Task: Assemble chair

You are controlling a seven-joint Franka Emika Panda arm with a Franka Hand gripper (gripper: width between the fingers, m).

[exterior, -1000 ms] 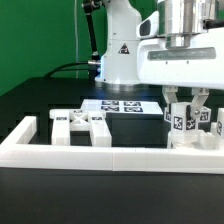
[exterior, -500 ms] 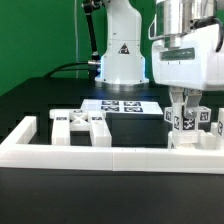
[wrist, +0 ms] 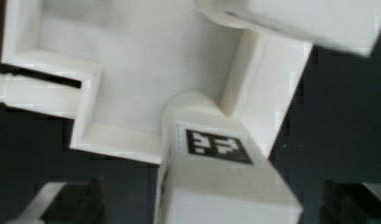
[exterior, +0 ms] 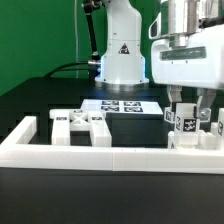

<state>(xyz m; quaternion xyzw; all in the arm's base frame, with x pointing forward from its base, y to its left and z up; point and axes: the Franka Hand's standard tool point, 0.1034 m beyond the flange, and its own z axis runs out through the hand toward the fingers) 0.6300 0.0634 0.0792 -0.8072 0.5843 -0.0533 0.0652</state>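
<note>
— How many clusters of chair parts do we count?
— Two, both inside the one border frame (exterior: 110,155) on the table (exterior: 30,105): the left cluster (exterior: 80,122) and the right cluster (exterior: 186,126), by the exterior view's sides; our jaws stand apart astride the latter

Robotics lab bench. A white arm (exterior: 122,55) is mounted on a black table (exterior: 40,100), with a plain green backdrop (exterior: 40,35) seen behind it. A black cable (exterior: 68,68) is run along the table to the arm's base. A marker board (exterior: 122,104) is laid flat on the table in front of the base. The work area is bounded at the front by a white frame (exterior: 100,155). Black-and-white square tags are carried by the chair parts (exterior: 80,124) as well, one seen close in the wrist view.
</note>
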